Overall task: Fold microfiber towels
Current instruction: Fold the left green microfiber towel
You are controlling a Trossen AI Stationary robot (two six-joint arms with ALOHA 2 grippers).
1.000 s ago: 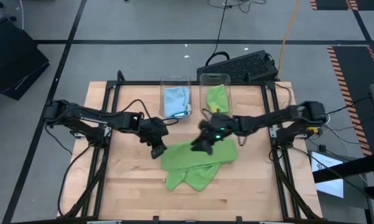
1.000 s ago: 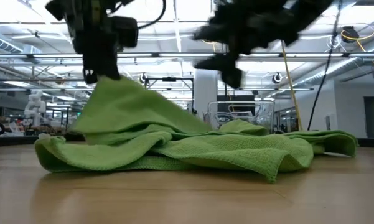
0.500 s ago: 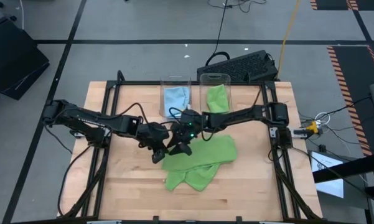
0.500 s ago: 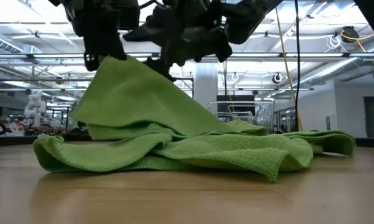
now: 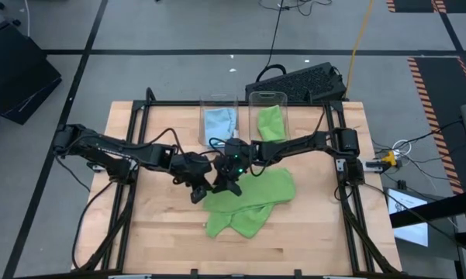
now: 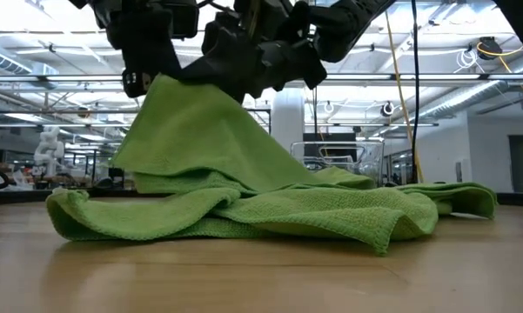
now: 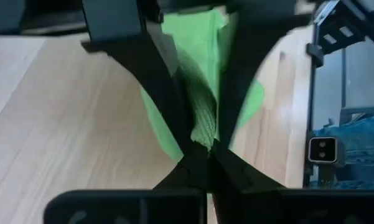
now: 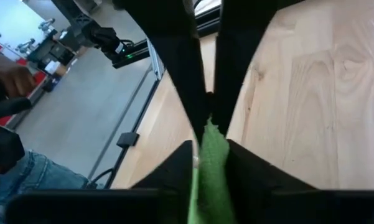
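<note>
A lime green microfiber towel [image 5: 252,203] lies crumpled on the wooden table, with one part [image 6: 187,122] raised like a tent. My left gripper [image 5: 196,188] is shut on the top of that raised part. Just to its right, my right gripper [image 5: 223,184] is closing on the same raised edge. Two clear bins stand at the far edge. One holds a light blue towel [image 5: 219,124], the other a green towel [image 5: 270,120]. My left gripper pinches a raised edge of the green towel [image 7: 205,124] between its two fingers, slanting down from the table's left. The cloth hangs below the fingers [image 6: 148,78] and slopes down to the rest of the towel on the table. My right gripper is closing its two fingers on the towel's raised edge [image 8: 210,140], coming nearly level from the table's right. In the low view its fingers [image 6: 231,87] sit on the sloping upper edge, close to my left gripper. One layer or several, I cannot tell.
A black metal frame [image 5: 139,116] borders the table. A dark case [image 5: 298,81] lies on the floor beyond the far edge. Bare wood [image 5: 163,232] lies near the front left. In the right wrist view a person's legs [image 8: 25,180] show beyond the table.
My right gripper has swung toward the table's left, reached my left gripper, rolled, and begun to close on the towel's raised edge. The raised part stands a little higher under my left gripper; the rest of the towel has stayed on the table.
</note>
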